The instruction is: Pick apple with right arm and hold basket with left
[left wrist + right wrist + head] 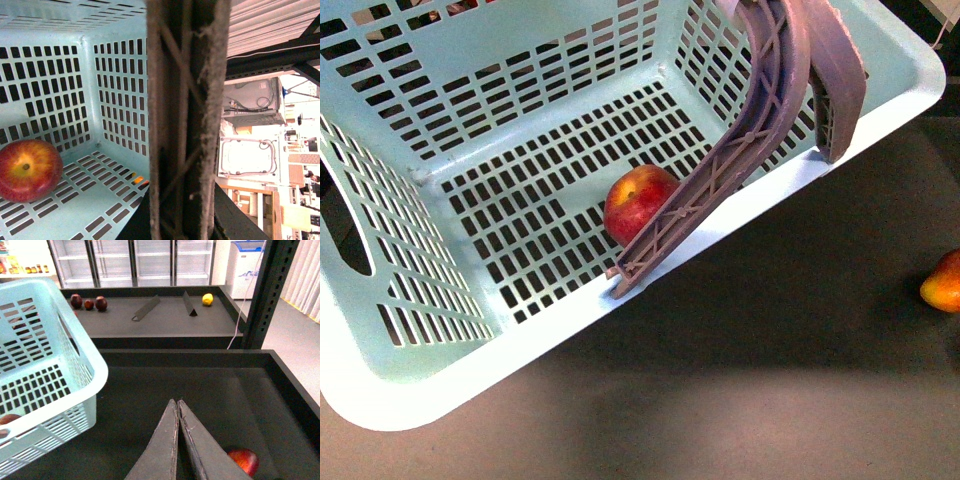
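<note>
The apple (pixel 638 203) is seen lying on the basket (pixel 520 120) floor against 1 finger of the left gripper while the right gripper (pixel 177 402) is pressed together empty, so the basket could be tilted and the apple rolled if the basket wall (the hold of the left gripper (pixel 182 229) cannot be told) is let slip.

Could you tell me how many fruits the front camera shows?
2: the apple on the basket floor by a finger of the left gripper, and a yellow-orange fruit outside it at the right edge; others may be hidden.
</note>
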Tool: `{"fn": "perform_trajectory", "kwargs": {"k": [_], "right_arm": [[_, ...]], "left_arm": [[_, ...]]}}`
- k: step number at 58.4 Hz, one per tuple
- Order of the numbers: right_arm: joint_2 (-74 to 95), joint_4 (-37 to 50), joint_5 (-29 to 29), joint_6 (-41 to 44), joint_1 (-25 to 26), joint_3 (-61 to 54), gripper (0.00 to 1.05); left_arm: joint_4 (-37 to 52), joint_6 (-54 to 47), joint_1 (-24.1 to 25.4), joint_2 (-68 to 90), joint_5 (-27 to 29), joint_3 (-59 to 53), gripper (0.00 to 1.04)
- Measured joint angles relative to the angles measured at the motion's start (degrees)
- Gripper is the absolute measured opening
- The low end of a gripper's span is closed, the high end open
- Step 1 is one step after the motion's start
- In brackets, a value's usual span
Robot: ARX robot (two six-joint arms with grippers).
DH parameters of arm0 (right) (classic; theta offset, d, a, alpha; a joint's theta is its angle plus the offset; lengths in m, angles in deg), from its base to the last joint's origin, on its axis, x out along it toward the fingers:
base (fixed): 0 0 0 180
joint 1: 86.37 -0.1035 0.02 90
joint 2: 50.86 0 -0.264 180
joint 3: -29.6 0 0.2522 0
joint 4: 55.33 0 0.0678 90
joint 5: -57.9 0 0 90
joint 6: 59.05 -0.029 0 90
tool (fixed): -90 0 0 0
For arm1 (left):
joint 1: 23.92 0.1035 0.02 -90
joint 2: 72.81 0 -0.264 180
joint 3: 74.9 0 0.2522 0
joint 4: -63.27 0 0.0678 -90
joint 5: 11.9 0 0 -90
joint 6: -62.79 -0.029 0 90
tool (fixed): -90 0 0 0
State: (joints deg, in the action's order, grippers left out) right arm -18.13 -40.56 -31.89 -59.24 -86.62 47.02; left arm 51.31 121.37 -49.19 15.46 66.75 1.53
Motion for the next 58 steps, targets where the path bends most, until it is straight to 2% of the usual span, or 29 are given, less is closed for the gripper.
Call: {"fn": "perform_trajectory", "kwargs": {"k": [13,20,58], "right_arm": [[-5.62,-3.98,-0.07,0.00,0.04,-1.64,0.02],[-7.19,-3.30,-0.11,0.00,0.07,-2.64,0.02],[-20.61,-16.37,-0.11,0.00,0.07,-2.64,0.02]], "left_arm": [[0.00,0.11,0.00,0.00,-0.42,0.00,0.07],[0.00,0.09,0.00,0.00,-0.26,0.00,0.07],[0.00,0.07,0.00,0.00,-0.24,0.00,0.07]]}}
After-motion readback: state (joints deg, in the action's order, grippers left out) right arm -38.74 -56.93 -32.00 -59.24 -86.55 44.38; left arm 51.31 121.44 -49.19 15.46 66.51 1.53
